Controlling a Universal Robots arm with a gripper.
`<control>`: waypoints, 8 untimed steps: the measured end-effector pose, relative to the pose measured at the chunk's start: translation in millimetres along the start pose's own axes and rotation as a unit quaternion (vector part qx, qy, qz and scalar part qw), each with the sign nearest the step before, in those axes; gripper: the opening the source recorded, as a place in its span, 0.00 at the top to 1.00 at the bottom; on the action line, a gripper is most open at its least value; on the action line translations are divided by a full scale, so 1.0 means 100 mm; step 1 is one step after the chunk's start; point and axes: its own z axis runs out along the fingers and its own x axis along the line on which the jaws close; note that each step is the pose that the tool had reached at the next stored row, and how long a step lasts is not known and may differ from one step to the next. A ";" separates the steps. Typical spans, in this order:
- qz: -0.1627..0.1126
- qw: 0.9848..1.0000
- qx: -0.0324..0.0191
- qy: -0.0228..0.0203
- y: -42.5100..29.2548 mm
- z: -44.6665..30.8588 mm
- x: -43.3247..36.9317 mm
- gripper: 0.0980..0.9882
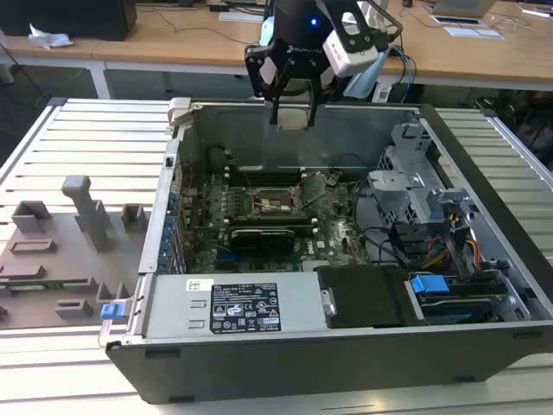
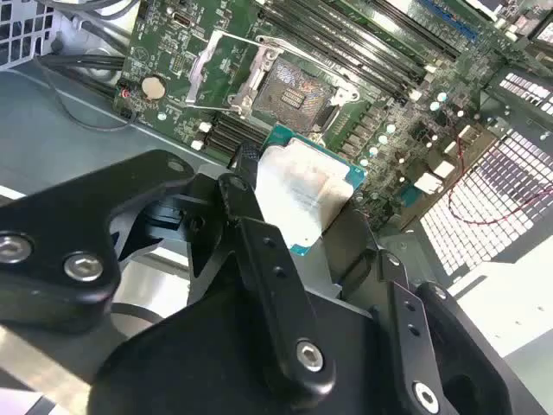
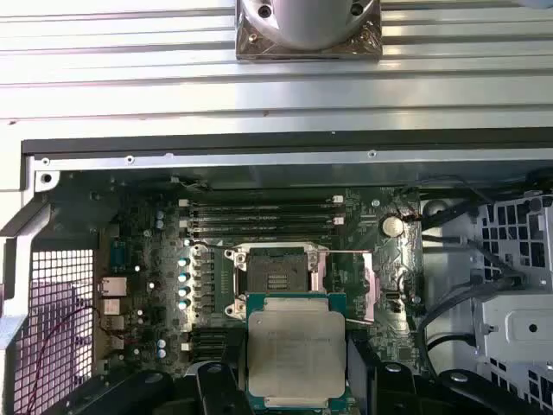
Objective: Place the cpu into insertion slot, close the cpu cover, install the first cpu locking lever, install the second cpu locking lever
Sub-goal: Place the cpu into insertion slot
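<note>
Silver-grey chip: the cpu sits clamped by its edges in the gripper, upper middle of the exterior view — well above the motherboard.
Socket: the insertion slot lies bare at that view's centre.
Frame: the cpu cover stands swung open beside it.
Care: I'd keep the chip level, square to the rim, lowered gently — never forced.

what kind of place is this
Probably a robotics lab or workshop: an open computer case on a slatted metal table, wooden desks behind, and the tool gripping a cpu.
</note>
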 end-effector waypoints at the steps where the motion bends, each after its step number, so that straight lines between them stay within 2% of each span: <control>1: 0.000 1.000 0.000 0.000 0.000 0.000 0.000 0.50; 8: 0.000 1.000 0.000 0.000 -0.004 0.049 -0.001 0.50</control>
